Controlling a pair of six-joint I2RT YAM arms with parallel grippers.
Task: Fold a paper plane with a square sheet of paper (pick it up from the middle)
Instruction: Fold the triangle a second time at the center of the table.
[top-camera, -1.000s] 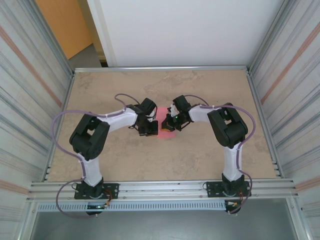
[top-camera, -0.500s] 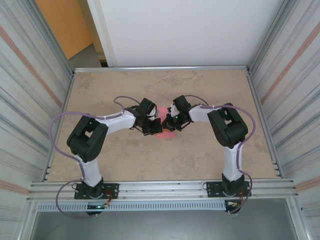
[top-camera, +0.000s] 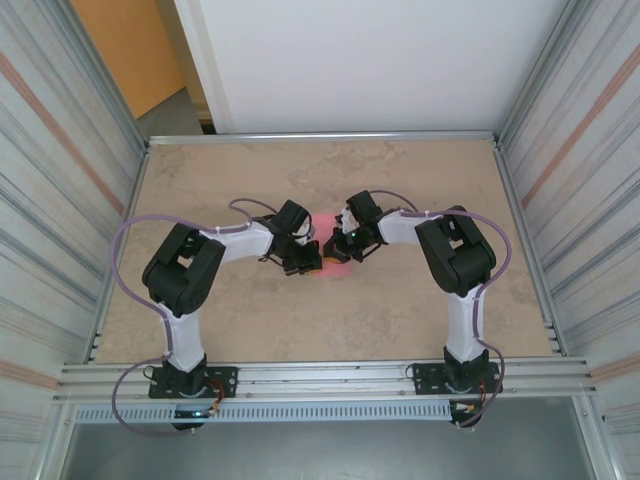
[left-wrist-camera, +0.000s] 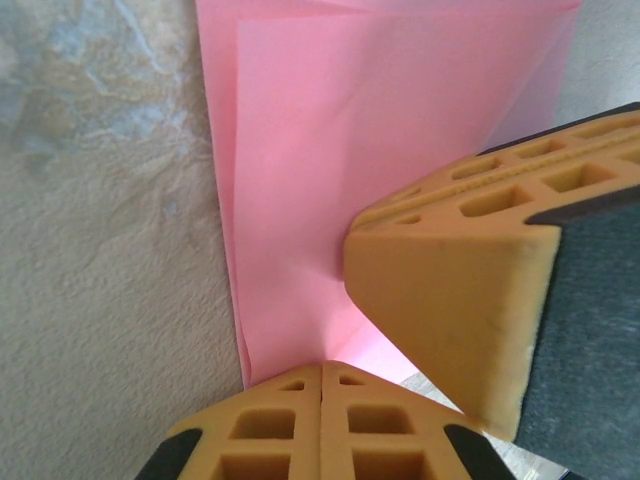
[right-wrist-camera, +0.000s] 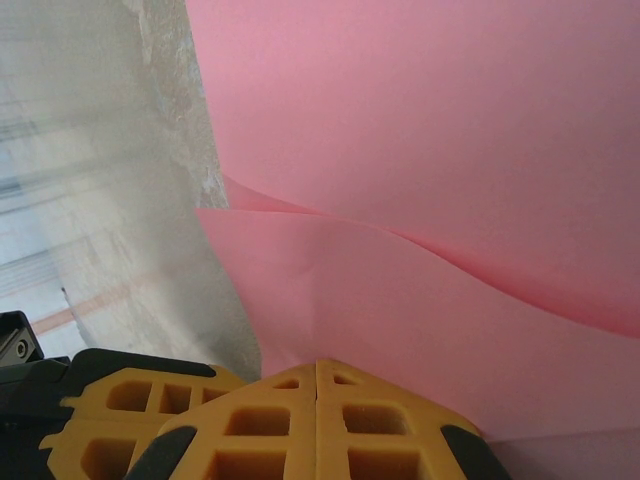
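Note:
The square sheet of paper (top-camera: 327, 222) is a pink, folded, layered piece at the table's middle, mostly hidden under both grippers. In the left wrist view the paper (left-wrist-camera: 330, 180) lies flat with creased layers. My left gripper (left-wrist-camera: 322, 365) is shut with its tip at the paper's near edge, which runs in between the fingertips. My right gripper (right-wrist-camera: 318, 362) is shut on the paper (right-wrist-camera: 430, 150), whose layers curve up in waves off the table. The two grippers (top-camera: 312, 258) (top-camera: 338, 250) stand tip to tip, nearly touching. A right finger (left-wrist-camera: 440, 290) rests on the sheet beside the left tip.
The beige stone-patterned table (top-camera: 400, 310) is bounded by a metal rail (top-camera: 320, 375) at the near edge and corrugated walls (top-camera: 570, 200) left and right. Both arms bend inward, elbows (top-camera: 180, 270) (top-camera: 455, 255) out to the sides.
My left gripper has moved right against the right gripper and closed its last bit at the paper's edge. Less pink shows between them. The right arm has stayed put.

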